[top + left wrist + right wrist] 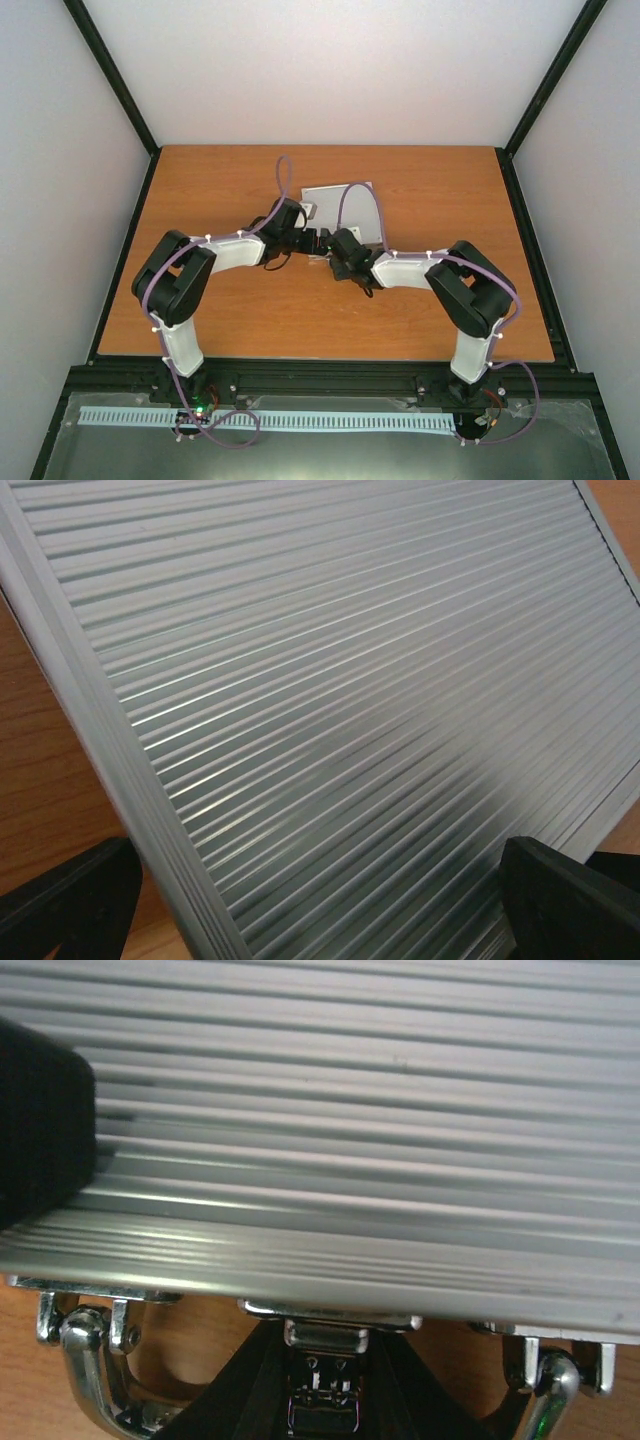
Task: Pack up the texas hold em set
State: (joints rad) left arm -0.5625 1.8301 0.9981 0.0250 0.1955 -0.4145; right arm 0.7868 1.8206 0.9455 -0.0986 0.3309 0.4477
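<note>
Silver case point(338, 205) lies lid-down, centre-far on table point(250, 320). Left gripper point(318, 905) spread wide over the ribbed lid, likely steadying it. Right gripper point(322, 1405) pinches the near-edge latch point(322, 1340), apparently to fasten it.

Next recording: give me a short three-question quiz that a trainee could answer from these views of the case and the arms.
1. True or false: the ribbed silver aluminium case lies open on the brown wooden table.
2. Which view shows the case's chrome latch? A) top external B) left wrist C) right wrist
3. In what state is the left gripper, seen above the case?
Key: 1 false, the case is closed; 2 C; 3 open, with its fingers spread wide.
</note>
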